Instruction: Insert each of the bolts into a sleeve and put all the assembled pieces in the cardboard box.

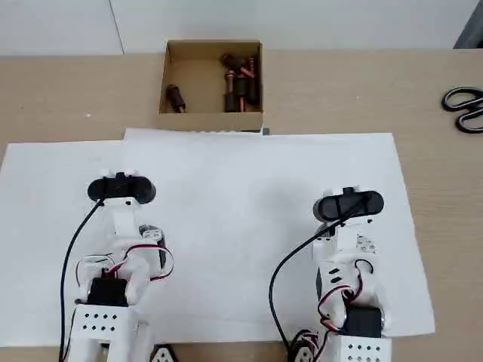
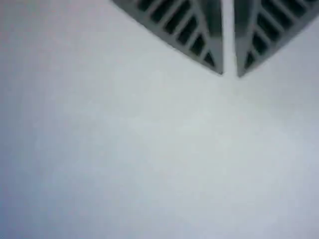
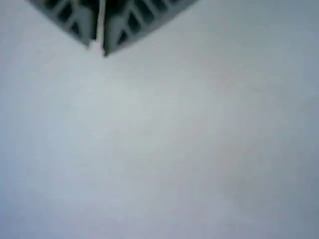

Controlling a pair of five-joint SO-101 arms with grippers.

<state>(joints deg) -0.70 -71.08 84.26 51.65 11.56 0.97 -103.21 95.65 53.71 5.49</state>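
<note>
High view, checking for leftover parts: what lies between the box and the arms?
Bare white paper up to the box, in the high view.

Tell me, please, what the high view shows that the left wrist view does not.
High view: the cardboard box with dark assembled pieces inside, scissors on the bare table at the right edge, and two arms over the sheet. Left wrist view: the left hand close up, its fingers a thin slit apart, holding nothing. Shared: the white paper under the arms.
</note>
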